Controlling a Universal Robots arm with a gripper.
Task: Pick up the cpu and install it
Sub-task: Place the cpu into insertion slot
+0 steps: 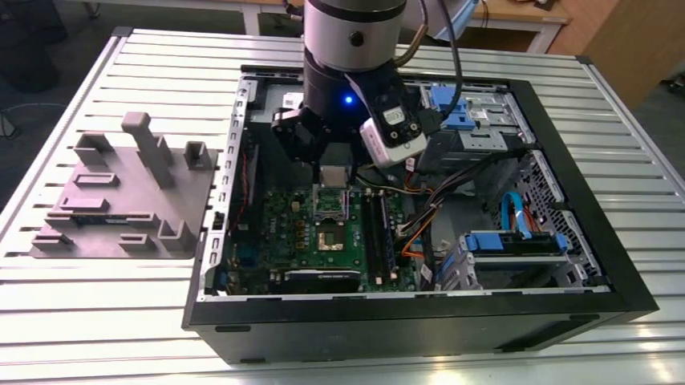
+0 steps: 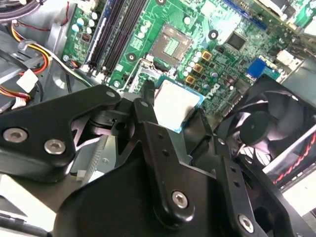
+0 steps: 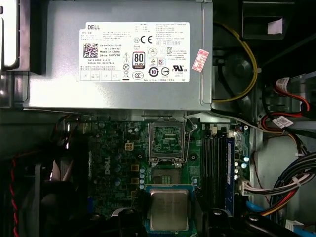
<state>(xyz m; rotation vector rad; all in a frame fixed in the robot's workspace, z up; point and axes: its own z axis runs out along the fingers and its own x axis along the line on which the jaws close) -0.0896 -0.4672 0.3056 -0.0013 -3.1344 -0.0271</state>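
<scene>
Jaws are closed narrowly on the cpu, pinching its opposite edges and holding it flat with the metal top up, which I judge keeps it square for seating. On the slatted counter, the computer case lies open on its side so the green motherboard faces upward. Its socket has the metal frame swung back, leaving the seat bare. The chip hangs above the board near it, not yet seated.
</scene>
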